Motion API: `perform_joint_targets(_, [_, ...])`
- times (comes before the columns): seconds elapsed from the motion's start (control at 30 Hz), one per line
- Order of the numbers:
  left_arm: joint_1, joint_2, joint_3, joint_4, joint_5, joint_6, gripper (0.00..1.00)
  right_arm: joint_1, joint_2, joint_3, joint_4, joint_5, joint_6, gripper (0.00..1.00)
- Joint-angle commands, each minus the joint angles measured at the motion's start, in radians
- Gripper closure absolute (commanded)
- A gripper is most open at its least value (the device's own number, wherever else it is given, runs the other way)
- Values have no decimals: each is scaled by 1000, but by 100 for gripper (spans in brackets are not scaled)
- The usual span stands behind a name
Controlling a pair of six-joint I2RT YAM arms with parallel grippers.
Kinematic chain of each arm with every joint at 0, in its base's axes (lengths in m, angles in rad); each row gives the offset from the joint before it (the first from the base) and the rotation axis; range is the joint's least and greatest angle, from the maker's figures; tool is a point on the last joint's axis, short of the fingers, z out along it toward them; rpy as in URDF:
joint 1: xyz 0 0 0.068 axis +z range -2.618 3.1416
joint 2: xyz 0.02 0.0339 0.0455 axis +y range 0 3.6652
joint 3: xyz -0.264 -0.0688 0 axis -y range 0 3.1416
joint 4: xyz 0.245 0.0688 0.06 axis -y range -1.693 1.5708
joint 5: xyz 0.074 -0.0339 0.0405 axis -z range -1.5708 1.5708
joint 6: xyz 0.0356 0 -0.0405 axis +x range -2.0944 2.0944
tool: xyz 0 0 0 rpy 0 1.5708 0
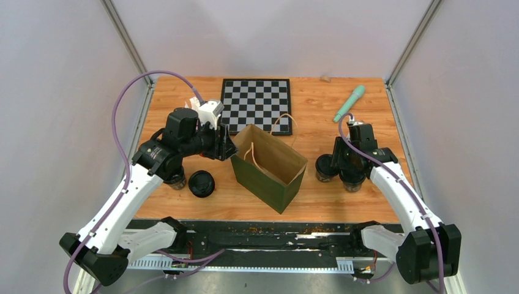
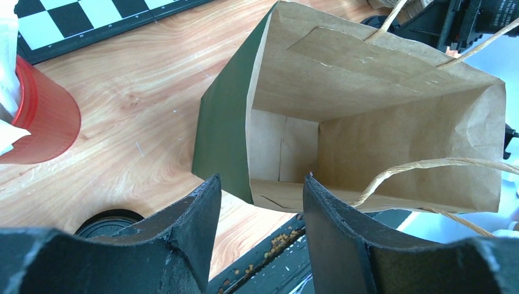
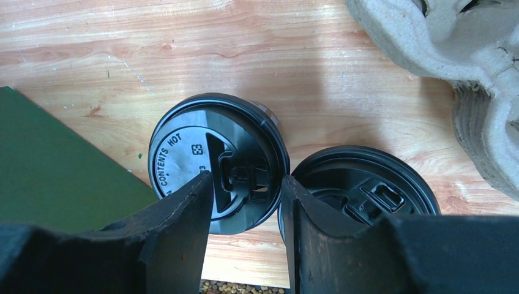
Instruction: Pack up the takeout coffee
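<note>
Worktop [image 1: 343,205], wood. Bag [image 1: 269,166]: green, upright, mouth open, centre. Right fingers [image 3: 177,220]: apart, clamping nothing, poised over two black-lidded cups side by side at the bag's 3 o'clock. The gap sits above the first cup [image 3: 183,147]; the second cup [image 3: 367,184] lies beneath the right-hand finger. Left fingers [image 2: 196,214]: apart, empty, at the bag's 10 o'clock rim. Third cup [image 1: 201,183]: bag's 9 o'clock. Chessboard [image 1: 256,104]: 12 o'clock.

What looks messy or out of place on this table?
Brown crumbs are scattered along the black rail at the near edge of the table, like a spill. The paper bag stands skewed to the table edges. A checkerboard and teal tool at the back seem unrelated to coffee.
</note>
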Motion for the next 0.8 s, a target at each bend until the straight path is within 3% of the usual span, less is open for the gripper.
perform_joint_targets(0.0, [4, -20, 6, -5, -13, 19, 40, -13, -24, 56, -15, 18, -22, 54])
perform_joint_targets(0.77, [4, -36, -6, -8, -18, 24, 38, -162, -104, -1, -73, 59, -42, 56])
